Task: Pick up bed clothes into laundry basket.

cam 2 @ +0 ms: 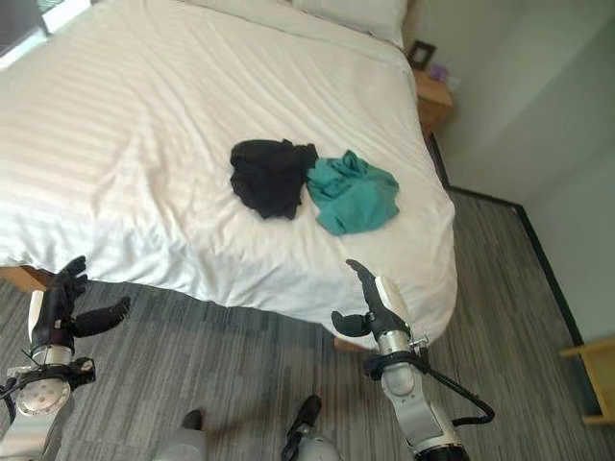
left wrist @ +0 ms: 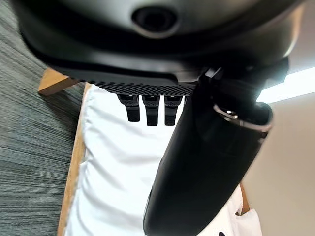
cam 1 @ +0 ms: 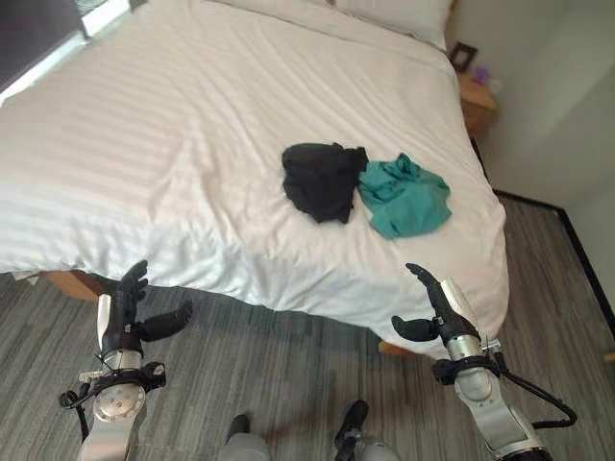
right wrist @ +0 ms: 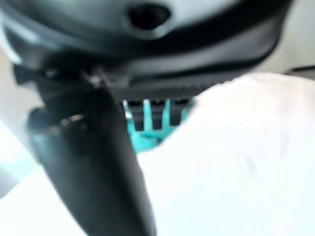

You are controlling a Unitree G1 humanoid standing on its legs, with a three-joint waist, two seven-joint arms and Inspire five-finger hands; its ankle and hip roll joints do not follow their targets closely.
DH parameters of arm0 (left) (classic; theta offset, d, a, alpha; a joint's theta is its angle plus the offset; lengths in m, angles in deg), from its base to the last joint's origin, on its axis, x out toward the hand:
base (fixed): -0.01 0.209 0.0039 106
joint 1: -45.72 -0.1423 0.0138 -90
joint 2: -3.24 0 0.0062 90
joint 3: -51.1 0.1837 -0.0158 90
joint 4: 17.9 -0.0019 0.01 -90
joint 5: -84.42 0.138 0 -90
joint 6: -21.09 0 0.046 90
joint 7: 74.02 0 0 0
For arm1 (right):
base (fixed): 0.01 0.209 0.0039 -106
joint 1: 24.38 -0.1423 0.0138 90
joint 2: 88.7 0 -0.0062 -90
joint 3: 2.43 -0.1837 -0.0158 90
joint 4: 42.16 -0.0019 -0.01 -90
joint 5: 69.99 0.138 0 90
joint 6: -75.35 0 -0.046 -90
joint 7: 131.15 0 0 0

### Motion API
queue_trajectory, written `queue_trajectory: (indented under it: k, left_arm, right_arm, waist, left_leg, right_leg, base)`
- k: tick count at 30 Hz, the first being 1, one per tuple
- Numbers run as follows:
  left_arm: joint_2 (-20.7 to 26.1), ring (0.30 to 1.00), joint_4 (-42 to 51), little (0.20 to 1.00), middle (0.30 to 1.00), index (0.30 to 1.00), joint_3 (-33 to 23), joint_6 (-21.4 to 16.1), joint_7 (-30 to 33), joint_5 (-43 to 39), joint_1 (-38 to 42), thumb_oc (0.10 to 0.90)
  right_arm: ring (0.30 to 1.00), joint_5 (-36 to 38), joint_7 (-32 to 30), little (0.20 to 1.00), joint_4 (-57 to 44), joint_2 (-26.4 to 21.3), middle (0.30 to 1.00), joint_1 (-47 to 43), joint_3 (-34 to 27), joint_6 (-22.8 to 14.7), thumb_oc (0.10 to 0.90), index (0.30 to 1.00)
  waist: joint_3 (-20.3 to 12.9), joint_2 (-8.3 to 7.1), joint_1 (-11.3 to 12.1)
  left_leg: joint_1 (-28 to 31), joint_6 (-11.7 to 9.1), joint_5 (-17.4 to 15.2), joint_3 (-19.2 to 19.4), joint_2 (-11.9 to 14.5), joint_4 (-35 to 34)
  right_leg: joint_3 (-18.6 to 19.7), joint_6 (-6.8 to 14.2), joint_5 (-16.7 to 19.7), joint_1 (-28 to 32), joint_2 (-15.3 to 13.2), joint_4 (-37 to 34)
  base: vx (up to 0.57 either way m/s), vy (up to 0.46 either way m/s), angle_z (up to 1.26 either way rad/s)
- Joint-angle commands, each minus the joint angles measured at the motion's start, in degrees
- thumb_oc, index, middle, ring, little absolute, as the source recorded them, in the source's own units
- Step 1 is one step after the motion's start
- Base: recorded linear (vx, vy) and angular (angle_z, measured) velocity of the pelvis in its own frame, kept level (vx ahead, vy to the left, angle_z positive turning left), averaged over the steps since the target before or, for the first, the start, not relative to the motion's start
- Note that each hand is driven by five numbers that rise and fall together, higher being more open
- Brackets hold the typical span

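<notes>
No basket anywhere I can make out. Black garment [cam 1: 321, 180] and teal garment [cam 1: 405, 196] lie touching at mid-right of the bed [cam 1: 144, 144]. Left robot hand [cam 1: 127, 312] at lower left and right robot hand [cam 1: 437, 305] at lower right are both loosely open, empty, below the bed's near edge.

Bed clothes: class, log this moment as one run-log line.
crumpled black cloth garment on white bed | touching crumpled teal cloth garment | left hand open, empty | right hand open, empty
</notes>
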Motion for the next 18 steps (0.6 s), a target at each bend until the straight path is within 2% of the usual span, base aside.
queue_trajectory:
  k: [1,2,3,4,5,6,8,9,11,13,15,18]
  left_arm:
    - [1.0,0.9,7.4,0.9,0.9,0.9,-0.5,-5.7,-1.7,0.5,1.6,0.8]
    - [0.5,0.9,7.6,0.9,0.9,0.9,-1.0,-5.7,-2.1,-0.3,0.5,0.8]
    - [0.5,0.9,7.7,0.9,0.9,0.9,-1.0,-5.7,-2.1,-0.3,0.4,0.8]
    - [-0.2,0.9,7.5,0.9,0.9,0.9,-1.8,-6.0,-2.5,-2.2,-0.8,0.8]
    - [0.1,0.9,6.6,0.9,0.9,0.9,-1.7,-6.2,-2.5,-2.8,-0.1,0.8]
    - [0.0,0.9,6.3,0.9,0.9,0.9,-1.4,-6.3,-2.7,-3.5,0.0,0.8]
    - [-0.3,0.9,5.2,0.9,0.9,0.9,-0.9,-5.9,-2.7,-5.7,0.5,0.8]
    - [-0.6,0.9,4.9,0.9,0.9,0.9,-0.5,-5.8,-2.8,-6.3,0.3,0.8]
    - [-0.7,0.9,3.8,0.9,0.9,0.9,0.6,-5.7,-2.3,-6.5,-0.1,0.8]
    - [-0.4,0.9,2.9,0.9,0.9,0.9,1.4,-5.6,-3.8,-7.8,-0.4,0.8]
    - [-0.6,0.9,2.4,0.9,0.9,0.9,2.9,-5.7,-4.8,-8.9,-1.5,0.8]
    - [-0.4,0.9,0.8,0.9,0.9,0.9,4.9,-5.2,-6.2,-10.1,-2.4,0.8]
  right_arm:
    - [0.9,-0.9,-6.0,0.9,-5.3,-5.7,0.9,-9.3,-5.1,-3.0,0.8,0.9]
    - [0.9,-1.0,-6.2,0.9,-5.9,-5.9,0.9,-9.9,-5.3,-3.0,0.8,0.9]
    - [0.9,-1.0,-6.2,0.9,-5.9,-5.9,0.9,-9.9,-5.3,-3.0,0.8,0.9]
    - [0.9,-0.8,-7.3,0.9,-8.0,-7.0,0.9,-12.0,-6.0,-3.2,0.8,0.9]
    - [0.9,-0.4,-8.2,0.9,-8.5,-7.7,0.9,-13.4,-6.7,-3.4,0.8,0.9]
    - [0.9,-0.1,-8.7,0.9,-8.7,-8.5,0.9,-14.6,-7.1,-3.3,0.8,0.9]
    - [0.9,0.8,-9.7,0.9,-7.4,-10.6,0.9,-16.8,-6.9,-2.8,0.8,0.9]
    - [0.9,1.3,-9.9,0.9,-6.5,-11.4,0.9,-17.9,-6.5,-2.7,0.8,0.9]
    - [0.9,2.6,-10.4,0.9,-2.7,-13.4,0.9,-20.4,-4.8,-2.6,0.8,0.9]
    - [0.9,3.7,-9.8,0.9,2.3,-14.0,0.9,-22.8,-3.1,-1.7,0.8,0.9]
    - [0.9,4.4,-10.0,0.9,8.8,-14.7,0.9,-26.0,-0.3,-0.9,0.8,0.9]
    - [0.9,6.6,-9.9,0.9,20.9,-15.7,0.9,-33.1,5.6,0.4,0.8,0.9]
  waist:
    - [-5.4,1.5,0.1]
    - [-5.4,1.33,0.1]
    - [-5.5,1.31,-0.1]
    - [-3.9,1.16,1.6]
    - [-2.3,-0.35,2.1]
    - [-0.9,-1.34,2.7]
    - [0.4,-2.17,4.1]
    - [0.3,-2.01,4.7]
    - [-0.7,-0.59,5.9]
    - [-2.1,-0.26,6.4]
    - [-3.3,-0.46,7.0]
    - [-4.4,-1.02,7.7]
  left_leg:
    - [13.9,-8.7,-8.3,2.0,6.1,0.3]
    - [12.4,-9.1,-7.6,1.8,6.0,3.8]
    - [12.1,-9.1,-7.7,1.7,6.0,4.1]
    - [5.9,-10.5,-3.7,0.4,5.6,16.0]
    - [-1.2,-10.7,-1.3,-1.1,4.5,24.8]
    - [-6.5,-10.1,-1.9,-0.9,3.8,29.0]
    - [-11.9,-8.4,-5.2,0.5,3.5,24.7]
    - [-12.0,-8.1,-4.9,0.7,3.4,19.6]
    - [-11.4,-8.4,0.8,-0.1,3.9,6.9]
    - [-8.2,-8.9,3.3,0.2,5.1,-0.5]
    - [-4.2,-9.2,4.4,0.7,5.0,-4.5]
    - [-2.4,-9.4,5.0,1.8,5.1,-6.2]
  right_leg:
    - [1.0,-1.5,4.3,1.7,3.5,-5.3]
    - [0.9,-2.1,3.9,2.5,3.8,-5.7]
    - [0.7,-2.1,3.9,2.5,3.8,-5.7]
    - [1.3,-4.0,2.3,5.0,5.0,-6.5]
    - [1.0,-5.1,1.5,5.7,4.1,-6.8]
    - [1.0,-5.6,0.6,6.2,3.5,-6.8]
    - [1.3,-5.3,-0.8,6.6,3.2,-6.8]
    - [1.6,-5.0,-1.3,6.7,3.3,-6.8]
    - [2.0,-4.6,-2.6,7.4,4.2,-6.8]
    - [1.9,-4.7,-3.5,9.0,4.7,-6.8]
    - [1.5,-4.8,-4.2,10.4,5.1,-6.8]
    - [2.2,-4.6,-4.0,10.2,4.8,-6.8]
  base:
    - [0.35,-0.037,0.5]
    - [0.19,-0.047,0.37]
    - [0.17,-0.123,0.21]
    - [0.05,-0.158,0.02]
    - [0.02,-0.185,0.1]
    - [-0.1,-0.1,-0.18]
    - [0.04,0.046,-0.33]
    - [0.12,0.2,-0.15]
    - [0.17,0.222,-0.1]
    - [0.24,0.127,-0.15]
    - [0.22,0.076,0.17]
    - [0.11,0.071,0.12]
